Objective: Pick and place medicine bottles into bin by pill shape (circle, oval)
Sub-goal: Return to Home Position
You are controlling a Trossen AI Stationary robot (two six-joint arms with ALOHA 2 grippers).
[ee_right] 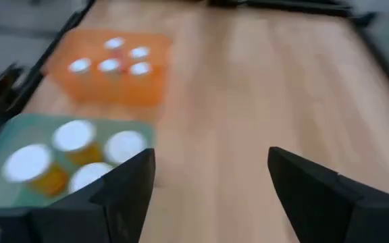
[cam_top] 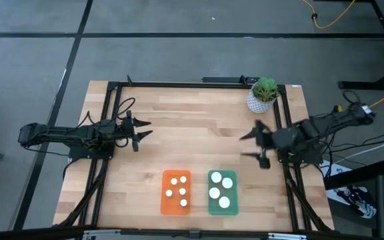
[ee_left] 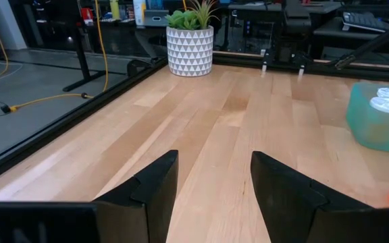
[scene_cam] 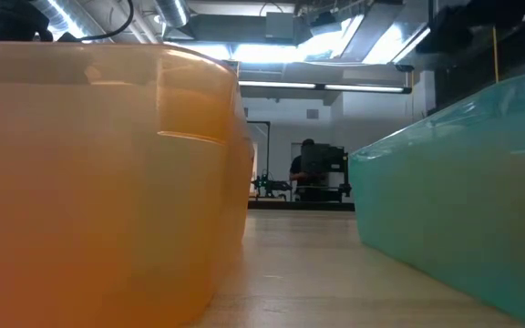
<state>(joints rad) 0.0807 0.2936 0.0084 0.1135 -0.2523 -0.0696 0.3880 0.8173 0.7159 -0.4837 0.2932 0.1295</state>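
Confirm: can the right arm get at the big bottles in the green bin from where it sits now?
Probably yes. The right gripper hangs open over the table near the green bin. Nothing stands between them, and the four white-capped bottles sit uncovered, caps up.

Middle of the table [cam_top: 192, 120] was bare wood, with open room between the left gripper [cam_top: 149, 128] and the right gripper [cam_top: 243, 147], both with fingers spread. Obstacles: orange tray [cam_top: 172, 207] and teal tray [cam_top: 233, 195] stood side by side with a narrow gap, at the edge opposite the potted plant [cam_top: 263, 95], which sat close to the right arm.
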